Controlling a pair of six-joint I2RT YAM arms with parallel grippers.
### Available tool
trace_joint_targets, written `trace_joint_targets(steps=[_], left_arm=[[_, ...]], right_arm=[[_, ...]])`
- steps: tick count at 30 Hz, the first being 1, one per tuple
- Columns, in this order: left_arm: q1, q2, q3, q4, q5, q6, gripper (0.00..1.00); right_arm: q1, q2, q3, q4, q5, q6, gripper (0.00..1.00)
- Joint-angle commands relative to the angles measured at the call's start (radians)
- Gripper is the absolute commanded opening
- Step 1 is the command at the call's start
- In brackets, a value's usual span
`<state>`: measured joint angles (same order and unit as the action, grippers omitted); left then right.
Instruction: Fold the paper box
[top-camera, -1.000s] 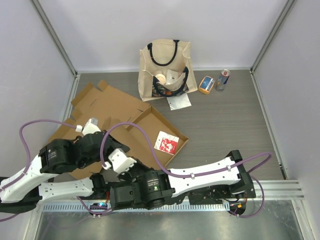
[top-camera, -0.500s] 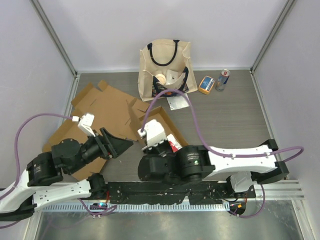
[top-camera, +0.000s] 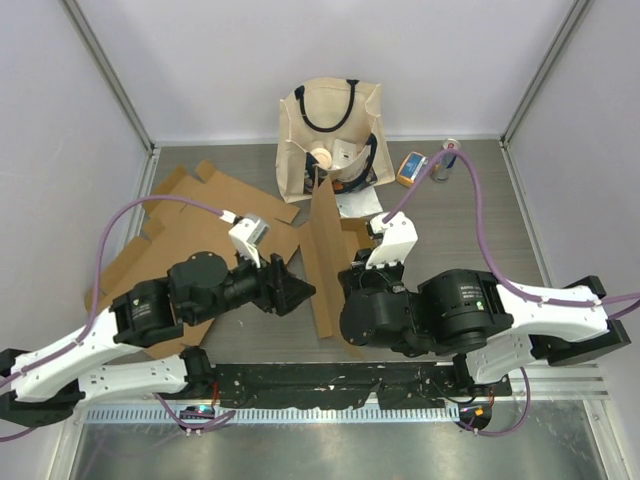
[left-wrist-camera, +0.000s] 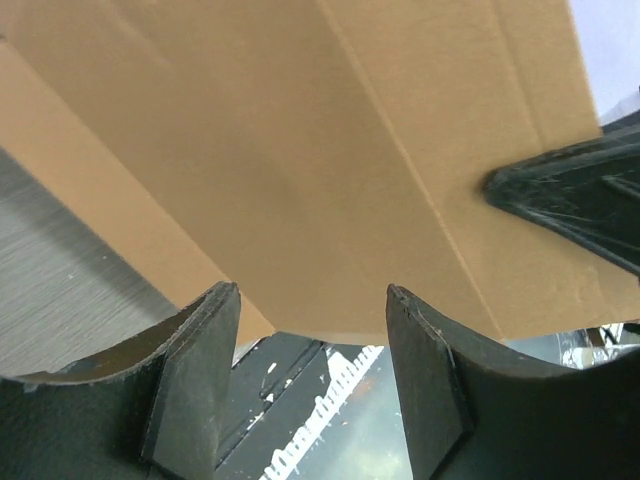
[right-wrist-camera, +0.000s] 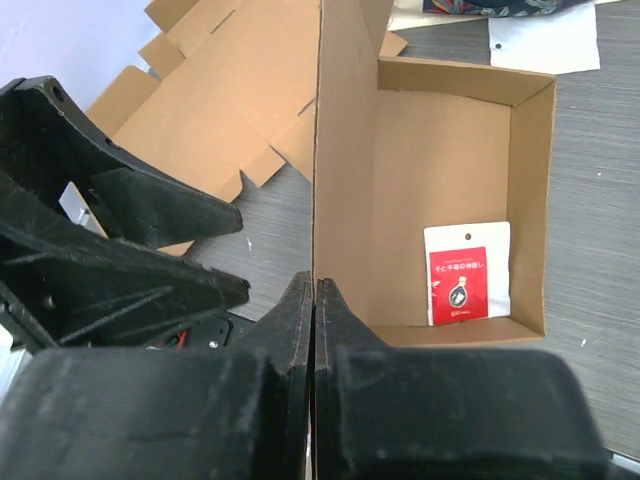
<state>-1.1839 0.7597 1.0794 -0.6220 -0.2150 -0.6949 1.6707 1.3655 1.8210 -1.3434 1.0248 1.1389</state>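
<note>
1. Tool state. The right tool (right-wrist-camera: 315, 300) is closed and pinches the near edge of the side wall (right-wrist-camera: 345, 170), which stands upright. The left tool (left-wrist-camera: 310, 370) is open, its fingers spread and its mouth facing the outer face of that wall from just beside it. Contact cannot be confirmed.

2. Work position. The paper box (right-wrist-camera: 440, 160) sits at mid-bench (top-camera: 470, 240) between the two arms. Its tray opens upward and a red packet (right-wrist-camera: 467, 287) lies on its floor.

3. Step in hand (judged): set the side wall square on its crease.
- Hold the right pinch firm and the wall vertical.
- Bring the left tool flat against the outer face as a backstop. Do not clamp.
- Press toward the crease line, not across the panel, or the board may buckle.
- Do not drag the tray, or the packet may slide under the fold.

4. Beyond the work. Flat cardboard sheets (top-camera: 200, 215) lie far left. A tote bag (top-camera: 330, 135) and a can (top-camera: 447, 158) stand at the far edge, the bag close behind the box.
</note>
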Motion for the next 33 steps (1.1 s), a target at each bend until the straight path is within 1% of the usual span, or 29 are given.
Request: trace_joint_targets(steps=[1,2,3,4,5,8,9,10,12,13,15,16,18,20,22,23,24,25,26,28,30,31,32,33], left_arm=[[-0.002,0.027,0.005,0.117,0.100,0.087,0.65],[-0.003,0.021,-0.009,0.117,0.080,0.101,0.66],[-0.003,0.001,-0.015,0.114,0.066,0.106,0.68],[-0.005,-0.017,-0.019,0.107,0.051,0.109,0.68],[-0.005,-0.034,-0.030,0.087,0.030,0.110,0.68],[-0.005,-0.108,-0.058,0.038,-0.056,0.106,0.69],[-0.005,-0.121,-0.061,0.019,-0.107,0.098,0.67],[-0.005,-0.131,-0.062,-0.001,-0.127,0.095,0.65],[-0.005,-0.151,-0.078,-0.031,-0.152,0.092,0.64],[-0.005,-0.154,-0.085,-0.033,-0.162,0.092,0.64],[-0.005,-0.135,-0.099,-0.031,-0.164,0.090,0.64],[-0.005,-0.122,-0.102,-0.019,-0.146,0.106,0.64],[-0.009,-0.073,-0.104,-0.010,-0.141,0.123,0.64],[-0.032,-0.024,-0.096,-0.013,-0.208,0.130,0.64],[-0.078,-0.002,-0.088,-0.018,-0.266,0.126,0.64],[-0.098,0.010,-0.087,-0.021,-0.347,0.120,0.64],[-0.135,0.032,-0.085,-0.025,-0.386,0.114,0.65],[-0.152,0.052,-0.069,-0.053,-0.426,0.103,0.65],[-0.164,0.070,-0.058,-0.076,-0.504,0.068,0.65],[-0.184,0.133,-0.021,-0.132,-0.543,0.049,0.64],[-0.198,0.173,-0.001,-0.171,-0.605,0.005,0.57],[-0.200,0.200,0.007,-0.185,-0.613,0.003,0.54],[-0.201,0.216,0.011,-0.194,-0.627,-0.003,0.47],[-0.204,0.225,0.013,-0.209,-0.667,-0.035,0.44]], right_arm=[[-0.078,0.000,-0.035,0.096,-0.027,-0.014,0.01],[-0.109,-0.008,-0.082,0.250,-0.075,-0.081,0.01],[-0.197,-0.003,-0.101,0.312,-0.128,-0.094,0.01],[-0.239,0.009,-0.107,0.344,-0.226,-0.091,0.01],[-0.268,0.024,-0.103,0.378,-0.242,-0.091,0.01],[-0.344,0.079,-0.083,0.392,-0.242,-0.027,0.01],[-0.360,0.110,-0.077,0.391,-0.246,0.004,0.01],[-0.382,0.125,-0.069,0.389,-0.246,0.069,0.01],[-0.391,0.150,-0.046,0.375,-0.223,0.146,0.01],[-0.394,0.155,-0.045,0.371,-0.207,0.221,0.01],[-0.401,0.153,-0.049,0.368,-0.145,0.290,0.01],[-0.401,0.149,-0.051,0.363,-0.114,0.350,0.01],[-0.407,0.142,-0.057,0.331,-0.065,0.407,0.01],[-0.425,0.130,-0.081,0.325,-0.055,0.456,0.01],[-0.440,0.124,-0.103,0.322,-0.057,0.476,0.01],[-0.445,0.121,-0.104,0.317,-0.054,0.496,0.01],[-0.454,0.119,-0.107,0.311,-0.052,0.504,0.01],[-0.456,0.121,-0.109,0.308,-0.051,0.509,0.01],[-0.457,0.122,-0.109,0.303,-0.051,0.522,0.01],[-0.459,0.124,-0.108,0.302,-0.052,0.530,0.01],[-0.459,0.126,-0.106,0.299,-0.055,0.544,0.01],[-0.459,0.127,-0.106,0.297,-0.057,0.547,0.01],[-0.457,0.126,-0.106,0.297,-0.058,0.545,0.01],[-0.459,0.126,-0.106,0.296,-0.060,0.547,0.01]])
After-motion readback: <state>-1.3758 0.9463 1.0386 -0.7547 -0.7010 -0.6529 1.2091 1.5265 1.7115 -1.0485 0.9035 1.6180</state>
